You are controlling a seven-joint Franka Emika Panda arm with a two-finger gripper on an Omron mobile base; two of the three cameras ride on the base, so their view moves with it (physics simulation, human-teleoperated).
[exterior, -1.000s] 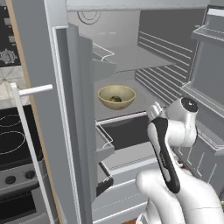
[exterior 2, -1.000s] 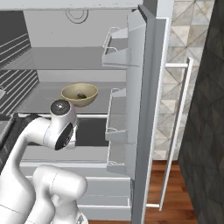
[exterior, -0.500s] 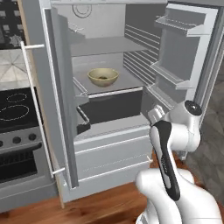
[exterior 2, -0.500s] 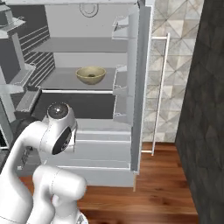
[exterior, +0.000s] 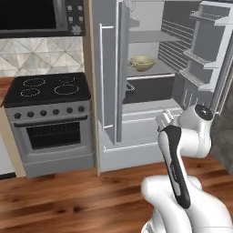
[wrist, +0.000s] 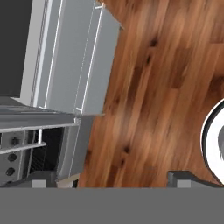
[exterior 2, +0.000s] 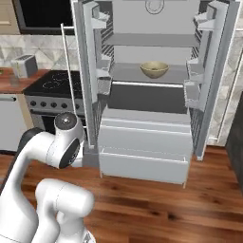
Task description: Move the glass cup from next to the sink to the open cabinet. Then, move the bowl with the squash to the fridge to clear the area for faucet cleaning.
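Observation:
The fridge (exterior 2: 142, 126) stands open with both doors swung wide. The pale yellow-olive bowl (exterior 2: 154, 69) rests on a middle shelf inside it, also seen in the left base view (exterior: 142, 63). From this distance I cannot make out the squash in the bowl. My gripper (wrist: 113, 180) is open, its fingertips (wrist: 41, 177) far apart with nothing between them, pointing down at the wooden floor in front of the fridge. In the left base view the gripper (exterior: 164, 119) hangs low, well below and short of the bowl. The glass cup, sink, faucet and open cabinet are out of view.
A black-topped stove (exterior: 45, 91) stands left of the fridge under a microwave (exterior: 36, 18). A toaster (exterior 2: 23, 64) sits on the wooden counter further left. The fridge's bottom drawer (exterior 2: 142, 161) is shut above the wooden floor (exterior: 68, 200). A dark wall (exterior 2: 236, 142) rises at the right.
The whole picture has widened: the base has backed away from the fridge. The bowl stays on its shelf. My gripper stays open and empty.

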